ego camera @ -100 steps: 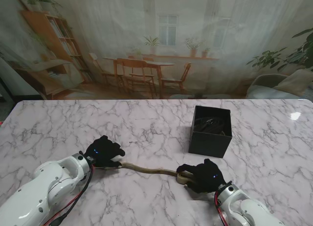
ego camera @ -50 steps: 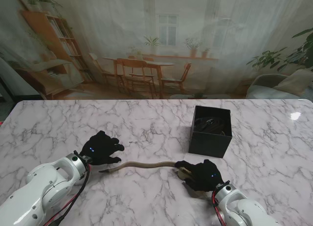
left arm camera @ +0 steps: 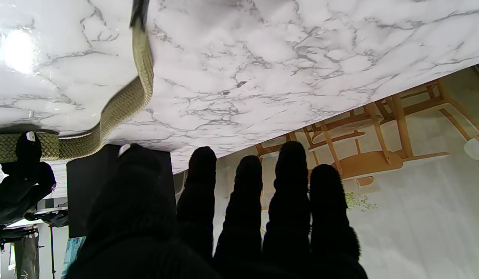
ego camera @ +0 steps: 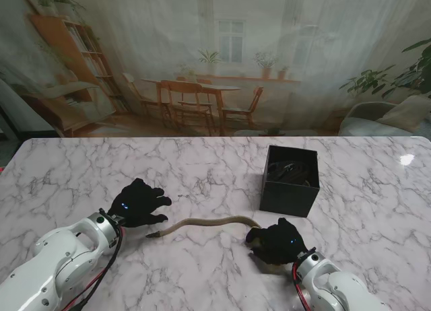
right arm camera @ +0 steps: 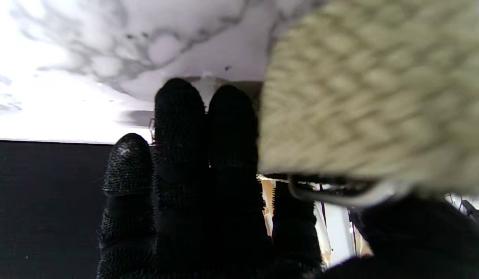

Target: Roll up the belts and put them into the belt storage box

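Item 1: woven tan belt, lying across the marble table toward its near edge, buckle end gathered under the right hand, whose fingers press together over the coil; dark tip free. Left hand hovers beside that tip, fingers extended, holding nothing. Risk: unrestrained tail may swing or the coil loosen before reaching the black belt storage box, just beyond the right hand.

White glossy arms with red and black cables end in black knit-gloved left hand and right hand
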Controlling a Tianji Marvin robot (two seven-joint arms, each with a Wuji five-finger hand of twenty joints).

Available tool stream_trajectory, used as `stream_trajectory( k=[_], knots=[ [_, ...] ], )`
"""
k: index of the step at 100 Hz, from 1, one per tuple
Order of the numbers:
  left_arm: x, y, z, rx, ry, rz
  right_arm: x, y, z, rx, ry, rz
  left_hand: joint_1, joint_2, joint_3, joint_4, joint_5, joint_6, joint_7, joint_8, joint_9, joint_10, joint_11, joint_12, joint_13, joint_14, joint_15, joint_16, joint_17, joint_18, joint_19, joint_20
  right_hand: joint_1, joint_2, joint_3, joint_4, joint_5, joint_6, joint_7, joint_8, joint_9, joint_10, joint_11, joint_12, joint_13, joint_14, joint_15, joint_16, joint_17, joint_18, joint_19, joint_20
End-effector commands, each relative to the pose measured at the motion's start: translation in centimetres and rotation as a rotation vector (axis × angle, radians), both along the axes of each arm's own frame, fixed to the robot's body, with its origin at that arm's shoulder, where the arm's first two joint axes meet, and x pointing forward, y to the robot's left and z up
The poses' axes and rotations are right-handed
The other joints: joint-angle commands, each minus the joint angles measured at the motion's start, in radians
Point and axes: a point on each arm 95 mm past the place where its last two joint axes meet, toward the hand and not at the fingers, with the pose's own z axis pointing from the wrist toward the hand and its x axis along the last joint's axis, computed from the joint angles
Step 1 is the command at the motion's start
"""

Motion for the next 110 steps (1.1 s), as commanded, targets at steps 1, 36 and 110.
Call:
stream_trajectory(
  k=[1, 36, 110],
  knots=[
    [0.0, -0.3, -0.2, -0.004, 0.013, 0.003, -1.1, -0.2, -0.5, -0.043, 0.055, 0.025, 0.011, 0.046, -0.017, 0.02, -0.009, 0.024, -0.02, 0.01, -0.049, 0.026, -0.016, -0.013, -0.03, 0.027, -0.026, -0.009, -0.023, 0.035, -0.026, -0.01, -0.081, -0.031, 0.008, 0.033, 0.04, 0.2, 0.021, 0.062, 0.005, -0.11, -0.076, -0.018, -0.075, -0.121, -0.242, -0.107, -0.032, -0.028, -0.007, 0.018],
    [-0.2, -0.8, -0.5, -0.01, 0.041, 0.042, -1.7, -0.7, 3.1, -0.228, 0.206, 0.1, -0.024, 0.078, -0.024, 0.017, 0.006, 0.008, -0.036, 0.014, -0.057, 0.016, -0.048, -0.024, -0.065, 0.021, -0.071, -0.033, -0.112, 0.097, -0.122, -0.033, -0.188, -0.039, -0.235, 0.035, -0.164, 0.312, -0.168, 0.152, -0.218, -0.163, -0.248, -0.076, -0.252, -0.173, -0.42, -0.202, -0.125, -0.09, -0.088, 0.002],
    [-0.1, -0.5, -0.9, -0.015, 0.044, 0.075, -2.1, -1.3, 3.9, -0.448, 0.348, 0.149, -0.032, 0.081, -0.024, 0.017, 0.015, 0.004, -0.037, 0.033, -0.071, 0.011, -0.074, -0.026, -0.088, 0.014, -0.114, -0.063, -0.157, 0.138, -0.232, -0.056, 0.294, -0.204, 0.356, 0.114, -0.337, 0.247, -0.357, 0.314, -0.479, -0.215, -0.316, -0.168, -0.367, -0.23, -0.49, -0.278, -0.207, -0.117, -0.205, -0.05]
  ],
)
